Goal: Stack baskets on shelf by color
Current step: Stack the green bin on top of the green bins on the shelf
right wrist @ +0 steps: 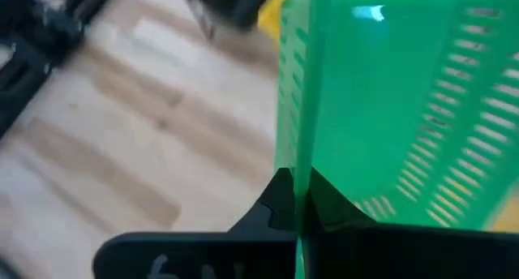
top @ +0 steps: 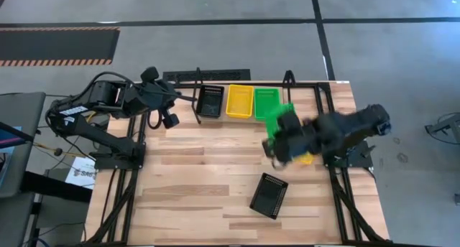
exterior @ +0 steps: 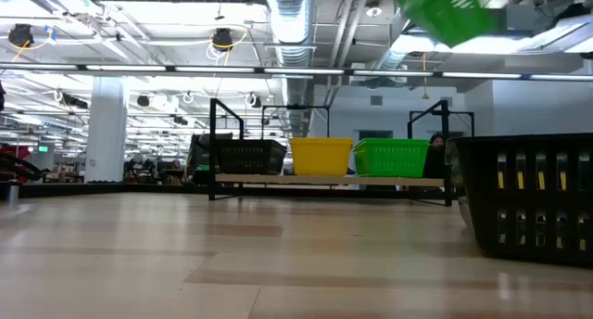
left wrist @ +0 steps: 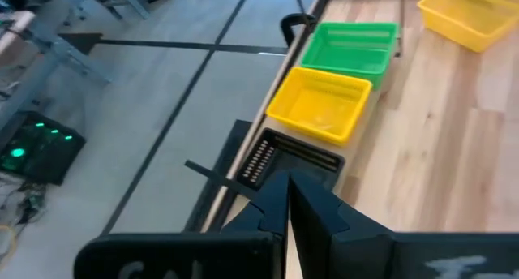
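Note:
My right gripper (top: pixel 284 136) is shut on a bright green basket (top: pixel 276 119) and holds it high above the table's right half; the low view shows this basket (exterior: pixel 445 11) tilted near the top. At the far edge, the shelf (exterior: pixel 324 180) carries a black basket (top: pixel 210 101), a yellow basket (top: pixel 240 101) and a green basket (top: pixel 267 98) side by side. One more black basket (top: pixel 269 195) lies on the table nearer the front. A yellow basket (top: pixel 307 159) peeks out under my right arm. My left gripper (left wrist: pixel 284 182) is shut and hovers left of the shelf, touching nothing. My right gripper pinches one side wall of the green basket at its rim (right wrist: pixel 296 161), the wall standing edge-on between the two fingers (right wrist: pixel 324 202), one inside and one outside. The basket is lifted clear of the table and tilted, its perforated wall (right wrist: pixel 438 141) beyond the fingers.
Black frame rails (top: pixel 327 125) run along both sides of the wooden tabletop (top: pixel 201 175). The black basket (exterior: pixel 528 198) on the table stands close to the low camera at the right. Bare wood spans the table's middle and left.

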### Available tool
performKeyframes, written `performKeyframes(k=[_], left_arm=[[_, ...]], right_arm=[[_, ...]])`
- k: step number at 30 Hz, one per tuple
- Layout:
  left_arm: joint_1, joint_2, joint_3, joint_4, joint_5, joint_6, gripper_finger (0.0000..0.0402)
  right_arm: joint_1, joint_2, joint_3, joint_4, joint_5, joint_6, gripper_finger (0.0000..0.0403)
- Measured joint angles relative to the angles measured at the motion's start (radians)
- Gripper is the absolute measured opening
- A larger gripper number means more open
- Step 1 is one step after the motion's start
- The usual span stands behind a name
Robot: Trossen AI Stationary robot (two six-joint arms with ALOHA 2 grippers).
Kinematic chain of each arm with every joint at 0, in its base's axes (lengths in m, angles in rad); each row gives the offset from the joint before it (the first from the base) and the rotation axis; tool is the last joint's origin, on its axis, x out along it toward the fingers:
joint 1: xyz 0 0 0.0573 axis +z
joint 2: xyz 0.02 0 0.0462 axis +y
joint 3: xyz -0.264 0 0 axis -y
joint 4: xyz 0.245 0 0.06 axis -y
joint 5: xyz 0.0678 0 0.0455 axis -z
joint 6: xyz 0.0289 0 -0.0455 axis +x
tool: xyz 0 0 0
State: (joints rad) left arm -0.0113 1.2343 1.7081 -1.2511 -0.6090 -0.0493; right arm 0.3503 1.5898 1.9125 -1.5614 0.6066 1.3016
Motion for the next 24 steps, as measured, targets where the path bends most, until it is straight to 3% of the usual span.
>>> performKeyframes(k=[5,11,18,24], left_arm=[[0.000,0.000,0.000,0.000,0.047,0.000,0.0002],[0.000,0.000,0.000,0.000,0.055,0.009,0.0002],[0.000,0.000,0.000,0.000,0.055,0.024,0.0002],[0.000,0.001,0.000,-0.001,0.065,0.038,0.0002]], right_arm=[[-0.222,-0.004,0.047,0.101,-0.020,-0.308,0.0003],[-0.459,0.005,0.053,0.346,-0.144,-0.599,0.0003],[-0.611,0.051,0.054,0.426,-0.223,-0.626,0.0003],[-0.664,0.137,0.035,0.269,-0.281,-0.549,0.0003]])
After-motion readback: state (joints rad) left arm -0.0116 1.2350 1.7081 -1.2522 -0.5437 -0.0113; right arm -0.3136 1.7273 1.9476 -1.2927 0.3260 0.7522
